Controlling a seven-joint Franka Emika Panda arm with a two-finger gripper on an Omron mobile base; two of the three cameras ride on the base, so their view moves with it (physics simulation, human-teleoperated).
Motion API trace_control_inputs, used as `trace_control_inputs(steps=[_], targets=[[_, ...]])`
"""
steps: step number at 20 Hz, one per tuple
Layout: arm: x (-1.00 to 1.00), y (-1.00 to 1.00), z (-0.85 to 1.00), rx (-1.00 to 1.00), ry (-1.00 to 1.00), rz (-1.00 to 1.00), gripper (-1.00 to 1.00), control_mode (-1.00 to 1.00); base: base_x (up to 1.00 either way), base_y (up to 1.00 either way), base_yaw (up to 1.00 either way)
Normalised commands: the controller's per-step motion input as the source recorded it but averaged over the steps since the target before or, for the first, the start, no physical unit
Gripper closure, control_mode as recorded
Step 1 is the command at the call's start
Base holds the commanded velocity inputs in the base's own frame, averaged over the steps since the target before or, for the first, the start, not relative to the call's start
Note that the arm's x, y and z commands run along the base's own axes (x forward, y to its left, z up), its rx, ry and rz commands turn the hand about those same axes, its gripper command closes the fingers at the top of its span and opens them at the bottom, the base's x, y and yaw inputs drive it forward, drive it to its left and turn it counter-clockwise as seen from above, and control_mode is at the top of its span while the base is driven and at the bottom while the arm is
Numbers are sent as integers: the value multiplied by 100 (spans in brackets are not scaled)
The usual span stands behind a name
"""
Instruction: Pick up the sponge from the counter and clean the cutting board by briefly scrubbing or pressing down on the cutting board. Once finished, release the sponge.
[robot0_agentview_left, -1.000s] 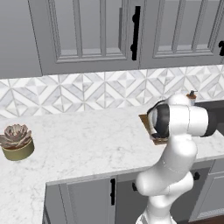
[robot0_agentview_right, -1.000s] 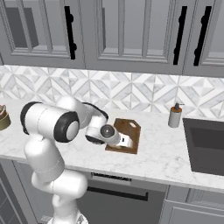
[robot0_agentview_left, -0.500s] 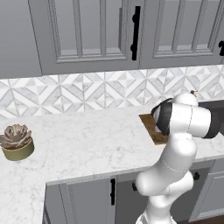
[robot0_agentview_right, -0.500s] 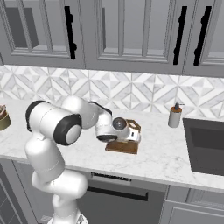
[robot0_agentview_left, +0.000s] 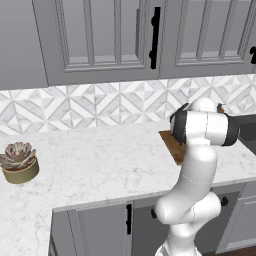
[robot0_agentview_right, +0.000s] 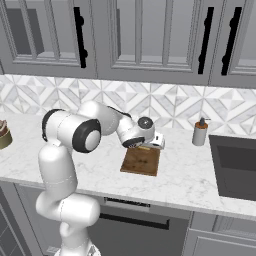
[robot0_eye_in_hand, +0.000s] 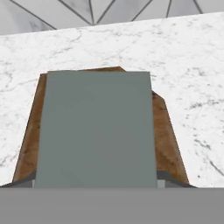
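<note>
One sponge (robot0_eye_in_hand: 95, 129) is the thing to watch, and in the hand view its flat grey-green top takes up the middle, very close to the camera. It sits right in front of the tool, over the cutting board (robot0_eye_in_hand: 168, 135), whose brown wood peeks out on both sides and at the far end. That fits with the sponge being carried so it can be pushed down on the wood. I cannot tell if the sponge is touching the board yet or is just above it. The dark finger tips are hidden behind the sponge, so I cannot tell for sure if the tool is pinching it, though it looks held. In the right base view the tool (robot0_agentview_right: 156, 142) hangs over the far end of the cutting board (robot0_agentview_right: 141, 161), with the white arm bent low and reaching sideways, likely so it can press down. The board lies flat on the white marble surface (robot0_agentview_right: 185, 180), about midway between the wall and the front edge. A soap bottle (robot0_agentview_right: 200, 132) stands well apart near the sink (robot0_agentview_right: 235, 167). A little potted plant (robot0_agentview_left: 19, 162) sits well apart the other way.
</note>
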Motion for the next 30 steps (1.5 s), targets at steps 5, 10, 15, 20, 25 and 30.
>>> trace_control_inputs(steps=[5,10,15,20,25,30], targets=[[0,-8,-34,0,-1,0,100,-100,0,0,0],[0,0,-49,0,-2,0,100,-100,0,0,0],[-1,-4,-46,0,0,0,100,-100,0,0,0],[-41,-18,-18,0,0,0,100,-100,0,0,0],[-77,-19,-1,0,6,0,100,-100,0,0,0],[-69,-6,-5,0,7,0,100,-100,0,0,0]])
